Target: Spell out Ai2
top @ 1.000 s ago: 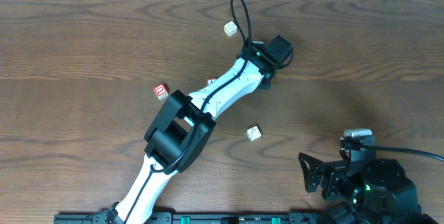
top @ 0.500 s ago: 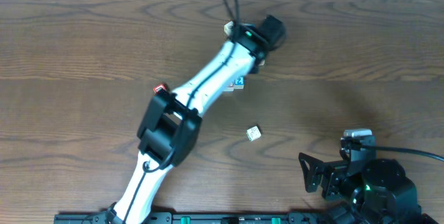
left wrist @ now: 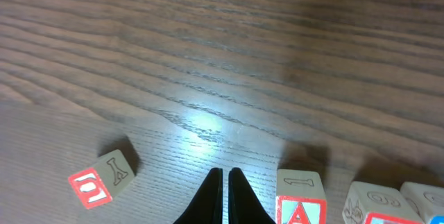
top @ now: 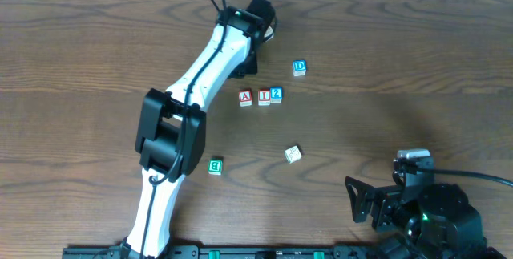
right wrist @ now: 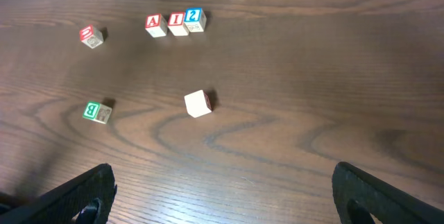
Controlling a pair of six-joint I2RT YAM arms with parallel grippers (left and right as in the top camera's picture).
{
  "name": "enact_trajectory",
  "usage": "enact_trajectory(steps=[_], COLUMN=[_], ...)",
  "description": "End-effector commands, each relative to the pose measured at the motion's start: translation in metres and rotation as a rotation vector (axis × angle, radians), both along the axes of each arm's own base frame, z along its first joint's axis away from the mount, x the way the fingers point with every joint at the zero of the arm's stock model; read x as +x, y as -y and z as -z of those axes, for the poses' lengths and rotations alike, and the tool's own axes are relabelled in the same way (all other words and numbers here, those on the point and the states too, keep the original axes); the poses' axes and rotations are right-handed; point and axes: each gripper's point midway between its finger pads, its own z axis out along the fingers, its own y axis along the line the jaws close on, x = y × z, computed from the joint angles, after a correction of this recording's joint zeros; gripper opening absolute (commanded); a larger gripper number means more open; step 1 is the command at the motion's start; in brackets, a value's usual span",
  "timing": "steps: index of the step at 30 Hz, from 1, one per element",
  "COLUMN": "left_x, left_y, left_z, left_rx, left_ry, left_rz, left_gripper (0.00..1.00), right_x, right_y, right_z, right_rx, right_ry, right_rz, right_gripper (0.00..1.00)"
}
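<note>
Three blocks stand in a row mid-table: a red A (top: 245, 97), a red I (top: 263, 96) and a blue 2 (top: 276, 94), touching or nearly so. The right wrist view shows the same row: A (right wrist: 155, 24), I (right wrist: 177, 23), 2 (right wrist: 195, 19). My left gripper (top: 250, 57) is shut and empty, just beyond the row. In its wrist view the closed fingertips (left wrist: 225, 177) are left of the A block (left wrist: 300, 197). My right gripper (right wrist: 225, 203) is open and empty near the front right edge (top: 401, 203).
A blue D block (top: 299, 67) lies beyond the row to the right. A green B block (top: 215, 165) and a pale block (top: 292, 154) lie nearer the front. A red-faced block (right wrist: 91, 35) lies left of the row, under my left arm in the overhead view.
My left arm has swung left and toward the far edge, uncovering the A, I, 2 row, the D block and the B block. The right arm has not moved.
</note>
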Motion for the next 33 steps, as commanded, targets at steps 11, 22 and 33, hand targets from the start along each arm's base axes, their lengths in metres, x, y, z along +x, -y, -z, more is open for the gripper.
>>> enact_trajectory(steps=[11,22,33], left_x=[0.002,0.007,-0.018], left_y=[-0.002,-0.003,-0.011], left_z=[-0.007,-0.008,-0.008], left_rx=[-0.109,-0.140,-0.199], left_ry=[0.000,0.019,0.107], left_rz=[-0.004,-0.056,-0.061], left_gripper=[0.06,0.06,0.06], right_x=[0.000,0.000,0.000], right_y=[0.002,0.002,0.002], right_z=[0.002,0.002,0.002], right_rx=[-0.017,-0.017,-0.017], right_ry=[0.000,0.000,0.000], right_rz=[0.001,0.001,0.001], right_gripper=[0.99,0.99,0.99])
